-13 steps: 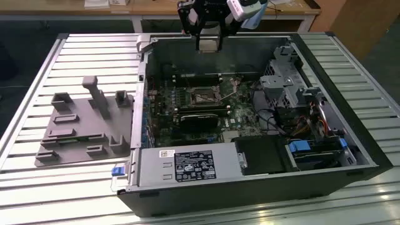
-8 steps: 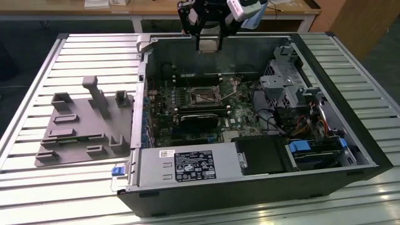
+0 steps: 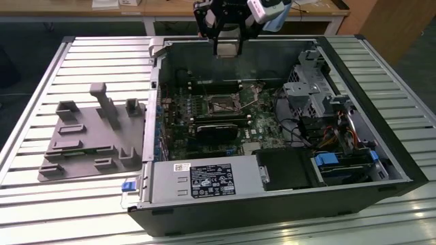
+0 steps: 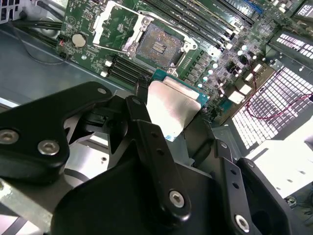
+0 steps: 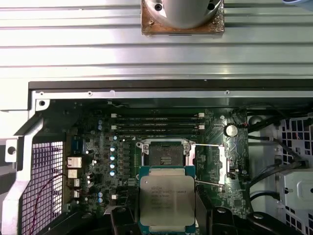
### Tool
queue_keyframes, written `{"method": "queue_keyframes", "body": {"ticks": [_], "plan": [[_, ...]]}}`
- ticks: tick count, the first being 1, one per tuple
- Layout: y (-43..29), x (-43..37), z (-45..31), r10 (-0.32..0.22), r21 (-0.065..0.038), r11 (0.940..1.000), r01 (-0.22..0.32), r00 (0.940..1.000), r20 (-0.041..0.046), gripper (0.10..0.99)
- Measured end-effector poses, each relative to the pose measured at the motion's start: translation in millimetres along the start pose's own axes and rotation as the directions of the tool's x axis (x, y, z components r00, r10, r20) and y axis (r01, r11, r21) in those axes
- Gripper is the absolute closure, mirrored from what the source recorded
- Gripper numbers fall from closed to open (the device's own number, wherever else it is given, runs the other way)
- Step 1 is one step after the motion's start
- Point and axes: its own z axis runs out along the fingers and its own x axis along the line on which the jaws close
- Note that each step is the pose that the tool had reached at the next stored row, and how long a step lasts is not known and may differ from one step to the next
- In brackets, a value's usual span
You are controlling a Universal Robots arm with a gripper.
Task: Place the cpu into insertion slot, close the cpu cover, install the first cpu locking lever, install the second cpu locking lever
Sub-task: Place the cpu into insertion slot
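My gripper [image 3: 227,51] hangs above the back wall of the open computer case [image 3: 153,92], shut on the cpu [image 3: 227,48]. In both wrist views the cpu [image 5: 166,198] [image 4: 171,105] is a flat square chip with a dull silver top, pinched at its sides between black fingers [image 4: 139,110]. It floats well above the motherboard, apart from the insertion slot [image 5: 165,152] [image 4: 159,44] [image 3: 221,105]. The slot's brownish contact field lies bare. Beside the slot, the cpu cover [image 5: 208,164] [image 4: 115,24] is flipped open, with a thin wire lever [image 5: 208,184] raised along it.
A grey fixture plate [image 3: 89,138] with upright blocks lies on the slatted table at the exterior view's left. Inside the case are the power supply [image 3: 197,181], a metal drive cage [image 3: 313,87], cables [image 3: 334,135] and memory slots [image 5: 156,122] near the socket.
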Motion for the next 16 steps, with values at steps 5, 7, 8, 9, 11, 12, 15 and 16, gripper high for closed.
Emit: {"method": "queue_keyframes", "body": {"ticks": [5, 7, 8, 9, 11, 12, 15, 16], "plan": [[-0.3, 0.0, 2.6, 0.0, 0.0, 1.0, 0.0, 1.0, -0.0001, 0.545], [-0.4, -0.1, 3.7, 0.0, 0.0, 1.0, 0.0, 1.0, 0.0001, 0.545], [-0.4, -0.1, 4.3, 0.0, 0.0, 1.0, 0.0, 1.0, 0.0001, 0.545], [-0.5, -0.1, 5.1, 0.0, 0.0, 1.0, 0.0, 1.0, 0.0002, 0.545], [-0.6, -0.1, 6.4, 0.0, 0.0, 1.0, 0.0, 1.0, 0.0003, 0.545], [-0.7, -0.1, 6.9, 0.0, 0.0, 1.0, 0.0, 1.0, 0.0003, 0.545], [-0.8, -0.2, 8.9, 0.0, 0.0, 1.0, 0.0, 1.0, 0.0005, 0.545], [-0.9, -0.2, 9.4, 0.0, 0.0, 1.0, 0.0, 1.0, 0.0006, 0.545]]}}
